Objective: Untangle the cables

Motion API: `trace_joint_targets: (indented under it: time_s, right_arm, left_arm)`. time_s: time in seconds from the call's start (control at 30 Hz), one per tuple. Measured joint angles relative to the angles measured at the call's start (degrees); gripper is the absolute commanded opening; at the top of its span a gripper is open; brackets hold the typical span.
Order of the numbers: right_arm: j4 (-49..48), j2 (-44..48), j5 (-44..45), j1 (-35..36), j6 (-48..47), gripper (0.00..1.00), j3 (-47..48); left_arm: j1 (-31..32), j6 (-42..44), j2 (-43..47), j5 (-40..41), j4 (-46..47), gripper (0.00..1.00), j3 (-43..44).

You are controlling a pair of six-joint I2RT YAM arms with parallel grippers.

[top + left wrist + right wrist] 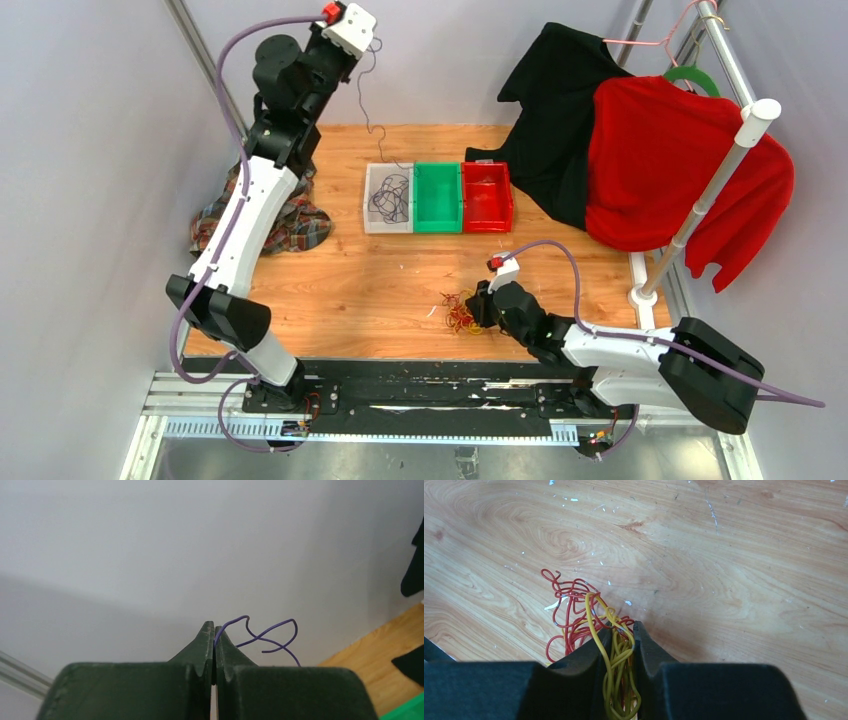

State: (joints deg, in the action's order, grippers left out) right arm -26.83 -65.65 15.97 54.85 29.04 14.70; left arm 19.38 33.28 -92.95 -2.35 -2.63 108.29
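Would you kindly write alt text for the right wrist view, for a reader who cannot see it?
The right pincer grips a bunch of yellow cables between its two dark fingers, low in the frame. Red cables tangled with them sprawl on the wooden table just ahead and to the left.

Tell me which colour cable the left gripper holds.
The purple cable, pinched in the left gripper; red and yellow cables lie tangled at the right gripper.

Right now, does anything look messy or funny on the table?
Yes. A crumpled plaid cloth spills over the wooden table's left edge, under the left arm. A thin purple wire dangles from the raised, shut left gripper down to the white plastic bin.
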Motion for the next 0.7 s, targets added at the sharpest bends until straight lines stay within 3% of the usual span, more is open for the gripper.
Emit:
trace_joint_targets:
  time_s: [0.17, 0.7]
  right_arm:
    - [-0.20, 0.00, -0.11, 0.00, 0.00, 0.01, 0.02]
    - [-0.26, 0.00, -0.44, 0.00, 0.02, 0.01, 0.00]
  left_arm:
    - [-0.13, -2.23, 1.36, -1.40, 1.31, 0.01, 1.68]
    - [-0.13, 4.92, 2.51, -0.02, 0.90, 0.01, -11.26]
